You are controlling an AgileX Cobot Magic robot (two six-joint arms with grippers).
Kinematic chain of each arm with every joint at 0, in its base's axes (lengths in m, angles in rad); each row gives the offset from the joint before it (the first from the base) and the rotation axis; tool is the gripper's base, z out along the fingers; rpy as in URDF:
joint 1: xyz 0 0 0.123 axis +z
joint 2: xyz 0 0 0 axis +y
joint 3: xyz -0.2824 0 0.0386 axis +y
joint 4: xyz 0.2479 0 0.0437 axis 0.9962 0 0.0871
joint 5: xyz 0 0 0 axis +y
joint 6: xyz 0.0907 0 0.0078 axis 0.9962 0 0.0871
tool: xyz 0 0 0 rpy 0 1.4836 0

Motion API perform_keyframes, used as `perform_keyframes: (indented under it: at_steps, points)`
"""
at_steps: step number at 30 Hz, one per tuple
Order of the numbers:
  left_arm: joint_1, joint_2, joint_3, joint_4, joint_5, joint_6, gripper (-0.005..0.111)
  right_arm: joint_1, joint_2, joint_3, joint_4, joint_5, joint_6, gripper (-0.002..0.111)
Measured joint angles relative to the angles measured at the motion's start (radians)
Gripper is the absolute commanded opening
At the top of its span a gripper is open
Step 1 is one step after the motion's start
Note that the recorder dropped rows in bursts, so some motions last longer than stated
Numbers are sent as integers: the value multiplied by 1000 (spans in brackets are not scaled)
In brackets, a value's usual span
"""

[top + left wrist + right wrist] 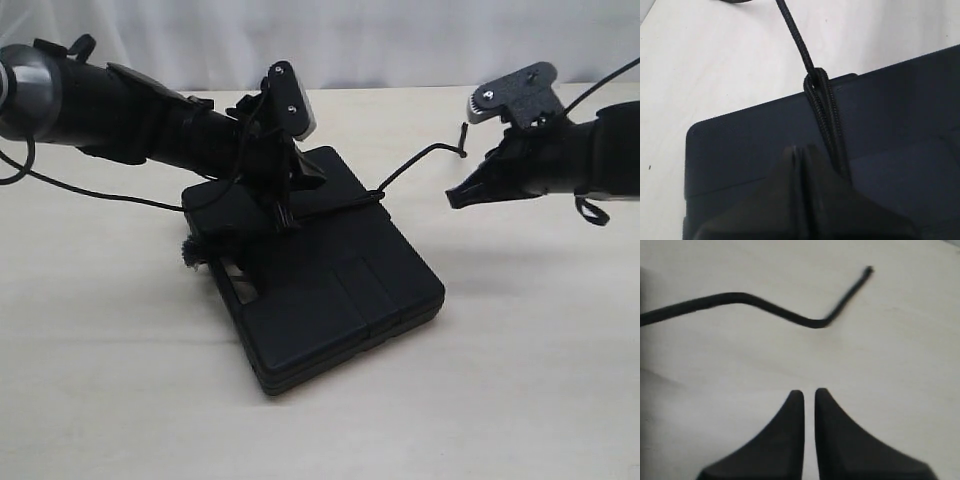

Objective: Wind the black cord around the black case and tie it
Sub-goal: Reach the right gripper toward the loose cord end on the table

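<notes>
The black case (340,290) lies flat mid-table, its handle slot toward the left. The black cord (410,165) crosses its lid, loops over itself at the case's right edge, then rises stiffly off the case to a bent free end in the air. A frayed tuft (190,252) shows at the case's left side. My left gripper (280,218) is shut with its tips above the lid (801,150); the doubled cord (827,120) runs right beside one finger and disappears under it. My right gripper (455,198) hovers just short of the free end (765,305), slightly open, holding nothing.
The pale wooden tabletop (520,380) surrounds the case on all sides. A thin smooth arm cable (90,190) trails across the table left of the case. A white curtain (380,40) closes off the back.
</notes>
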Motion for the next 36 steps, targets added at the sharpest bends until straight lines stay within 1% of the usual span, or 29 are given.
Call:
perform_keyframes:
  at_steps: [2,6,8,9,11,14,16,18,21,24,36]
  points:
    - [0,-19,1,0,-40,-48,0,0,0,11,0,56,-2,4]
    - [0,-80,20,0,-178,-137,0,0,0,16,-7,124,3,4]
    - [0,-109,38,0,-244,-150,0,0,0,18,-79,196,51,4]
    - [0,-124,48,0,-276,-153,0,-4,2,16,-146,246,113,4]
    - [0,-145,62,0,-329,-160,0,-19,7,-4,-333,362,302,4]
    - [0,-156,68,-2,-374,-162,0,-59,29,-69,-728,499,700,4]
    - [0,-156,70,-4,-382,-164,0,-79,53,-99,-965,513,950,4]
    - [0,-156,71,-6,-382,-164,0,-86,82,-106,-1083,490,1100,4]
    - [0,-156,71,-6,-382,-164,0,-83,140,-109,-1140,484,1160,4]
    - [0,-156,71,-6,-382,-164,0,-48,185,-109,-1150,486,1171,4]
    - [0,-156,71,-6,-382,-164,0,151,190,-111,-1160,521,1181,4]
